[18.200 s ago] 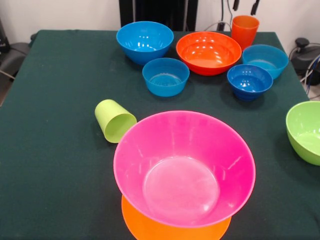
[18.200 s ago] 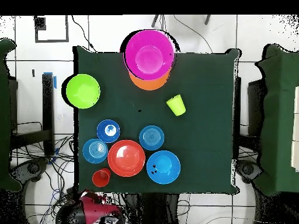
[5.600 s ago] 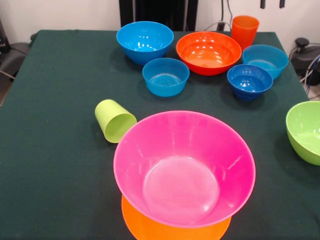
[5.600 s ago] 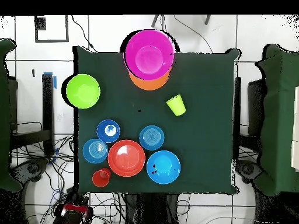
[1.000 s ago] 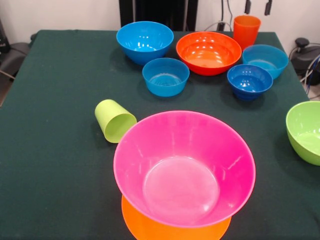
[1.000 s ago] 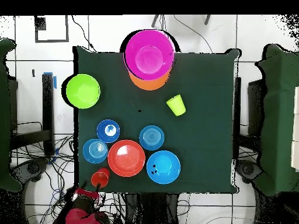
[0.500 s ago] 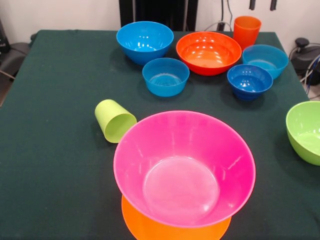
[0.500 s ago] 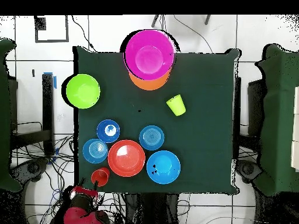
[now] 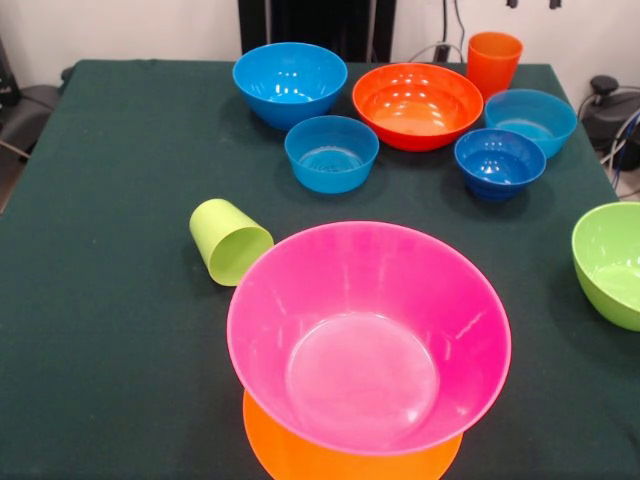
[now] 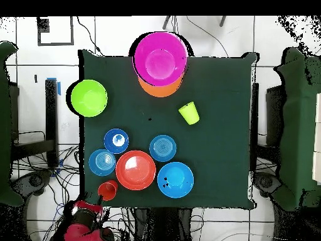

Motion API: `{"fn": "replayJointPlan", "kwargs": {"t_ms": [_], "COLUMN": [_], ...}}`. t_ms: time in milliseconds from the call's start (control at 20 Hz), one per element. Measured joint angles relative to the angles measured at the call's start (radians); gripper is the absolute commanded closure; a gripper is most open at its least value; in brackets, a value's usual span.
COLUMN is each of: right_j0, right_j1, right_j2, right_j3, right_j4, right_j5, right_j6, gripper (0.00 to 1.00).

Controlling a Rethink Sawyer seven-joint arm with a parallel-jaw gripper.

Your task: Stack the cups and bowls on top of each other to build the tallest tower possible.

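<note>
The pink bowl [image 9: 368,335] sits upright on the upside-down light-orange bowl [image 9: 300,462] at the near edge; these two make the tower. A lime-green cup [image 9: 230,241] lies on its side to its left. The orange cup [image 9: 492,62] stands upright at the far right, beside the red-orange bowl [image 9: 417,104]. Only the two tips of my gripper [image 9: 533,4] show at the top edge, apart and empty, above and behind the orange cup. Overhead, the gripper [image 10: 89,210] hangs off the table past the orange cup [image 10: 108,189].
A medium blue bowl [image 9: 290,82] and three small blue bowls [image 9: 331,152] [image 9: 499,162] [image 9: 530,120] crowd the far side. A lime-green bowl [image 9: 612,262] overhangs the right edge. Cables lie on the floor around the table [image 10: 219,157].
The gripper tips have risen and drifted slightly right since half a second ago, so less of them shows. No cup or bowl has moved.
</note>
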State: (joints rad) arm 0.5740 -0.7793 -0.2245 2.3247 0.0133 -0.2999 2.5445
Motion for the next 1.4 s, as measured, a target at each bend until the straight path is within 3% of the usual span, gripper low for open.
{"fn": "replayJointPlan", "kwargs": {"t_ms": [500, 1400], "right_j0": [0.035, 0.039], "right_j1": [0.007, 0.116], "right_j2": [-0.012, -0.077], "right_j3": [0.0, -0.055], "right_j4": [0.0, -0.006], "right_j5": [0.013, 0.013], "right_j6": [0.0, 0.0], "gripper": [0.0, 0.0]}}
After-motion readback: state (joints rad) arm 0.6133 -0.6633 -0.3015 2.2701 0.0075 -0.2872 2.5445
